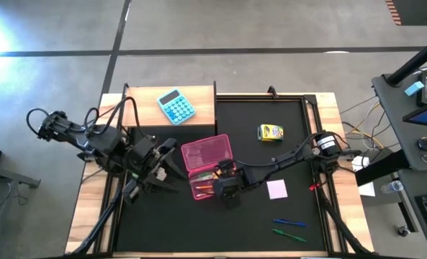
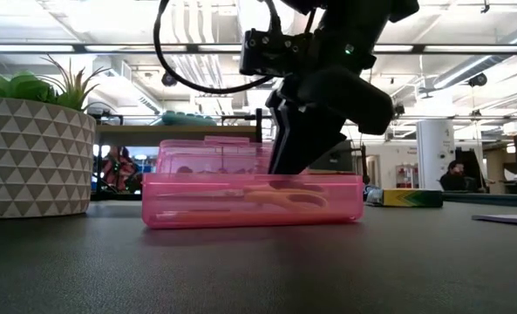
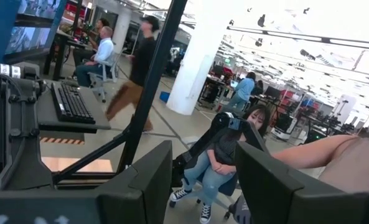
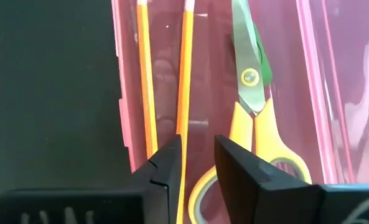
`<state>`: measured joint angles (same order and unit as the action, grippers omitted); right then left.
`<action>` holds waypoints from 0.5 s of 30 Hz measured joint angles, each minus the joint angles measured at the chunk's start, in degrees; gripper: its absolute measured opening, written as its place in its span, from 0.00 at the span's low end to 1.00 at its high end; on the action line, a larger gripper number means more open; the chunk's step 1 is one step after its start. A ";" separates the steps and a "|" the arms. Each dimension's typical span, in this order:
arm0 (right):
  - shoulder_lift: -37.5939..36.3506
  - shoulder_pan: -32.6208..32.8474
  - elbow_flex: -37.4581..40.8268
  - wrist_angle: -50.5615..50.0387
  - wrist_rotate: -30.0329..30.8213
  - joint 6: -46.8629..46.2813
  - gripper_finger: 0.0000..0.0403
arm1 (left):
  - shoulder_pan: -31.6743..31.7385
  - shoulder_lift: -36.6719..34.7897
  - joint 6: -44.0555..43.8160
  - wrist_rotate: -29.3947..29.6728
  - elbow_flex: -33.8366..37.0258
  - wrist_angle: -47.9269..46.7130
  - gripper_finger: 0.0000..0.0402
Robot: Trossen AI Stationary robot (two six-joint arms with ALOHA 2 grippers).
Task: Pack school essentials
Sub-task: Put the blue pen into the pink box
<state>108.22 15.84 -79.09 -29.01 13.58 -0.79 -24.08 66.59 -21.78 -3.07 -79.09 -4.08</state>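
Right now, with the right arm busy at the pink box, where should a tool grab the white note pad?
Take the white note pad by two opposite edges, coming straight down from above. It lies flat on the dark mat, a thin square with bare mat all round it, so a top-down pinch across its width looks best. The right tool is nearest.

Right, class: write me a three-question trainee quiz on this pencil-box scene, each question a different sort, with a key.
1. True or false: the scissors lie inside the pink box.
2. Which sits on the raised wooden block? A) crayon box B) calculator C) note pad
3. Fill in: the right gripper is over the box, its open fingers either side of an orange ____.

Key: 1 true; 2 B; 3 pencil.
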 joint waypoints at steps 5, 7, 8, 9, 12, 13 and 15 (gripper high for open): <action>-0.55 0.00 -3.72 -7.60 0.03 -6.00 0.25 | 0.00 0.00 0.04 0.00 0.00 0.00 0.39; -0.77 0.02 -5.72 -12.43 0.07 -8.98 0.26 | 0.00 0.00 0.04 0.00 0.00 0.00 0.39; -0.83 0.03 -6.61 -14.80 0.08 -10.37 0.27 | 0.00 0.00 0.07 0.00 0.00 0.00 0.39; -0.87 0.18 -7.38 -17.16 0.07 -11.83 0.27 | 0.00 0.00 0.07 0.00 0.00 0.02 0.39; -1.58 0.96 -9.02 -21.72 0.12 -15.00 0.28 | 0.00 0.00 0.09 0.00 0.00 0.00 0.39; -1.96 1.46 -9.27 -22.45 0.11 -16.17 0.28 | 0.00 0.00 0.09 0.00 0.00 0.02 0.39; -2.95 2.79 -9.65 -24.11 -0.42 -18.59 0.27 | 0.00 0.00 0.11 0.00 0.00 0.00 0.39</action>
<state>105.27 18.63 -88.74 -53.12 13.16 -19.38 -24.08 66.59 -21.67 -3.07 -79.09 -4.07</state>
